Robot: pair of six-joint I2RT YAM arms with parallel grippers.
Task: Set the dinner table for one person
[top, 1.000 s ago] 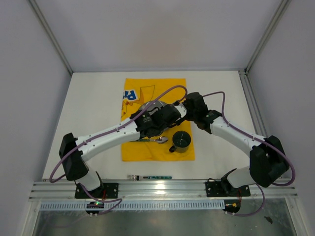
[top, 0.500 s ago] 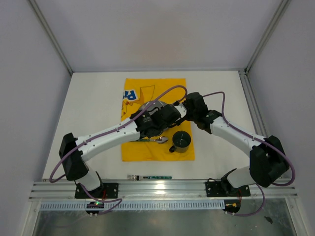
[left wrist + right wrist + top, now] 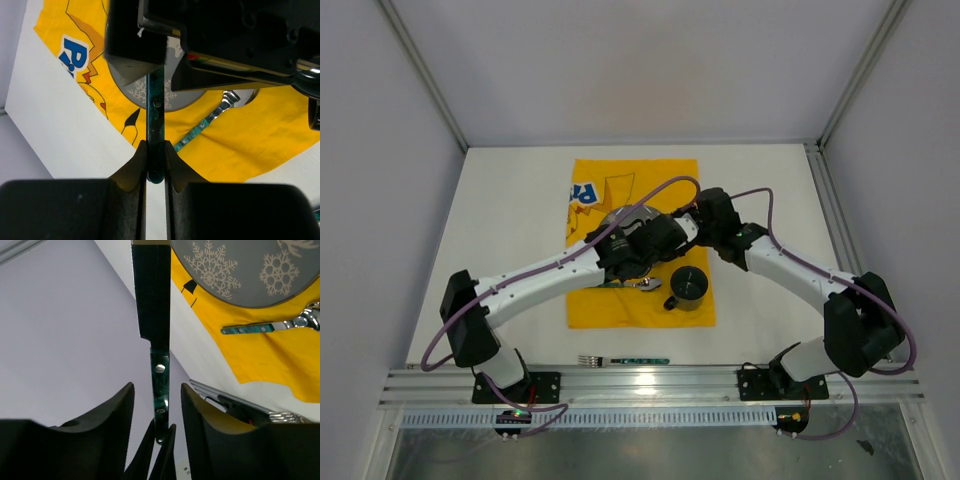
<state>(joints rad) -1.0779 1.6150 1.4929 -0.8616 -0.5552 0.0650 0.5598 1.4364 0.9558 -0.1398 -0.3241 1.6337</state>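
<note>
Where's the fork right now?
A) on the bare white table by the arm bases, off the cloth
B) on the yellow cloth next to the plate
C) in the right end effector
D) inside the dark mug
A: the fork lies flat on the white dinner table, on the arm-base side of the yellow cloth and clear of its edge.

Top cam overlooks dinner table [image 3: 510,230] from behind; wrist cams close-up; all share yellow cloth [image 3: 660,175].
</note>
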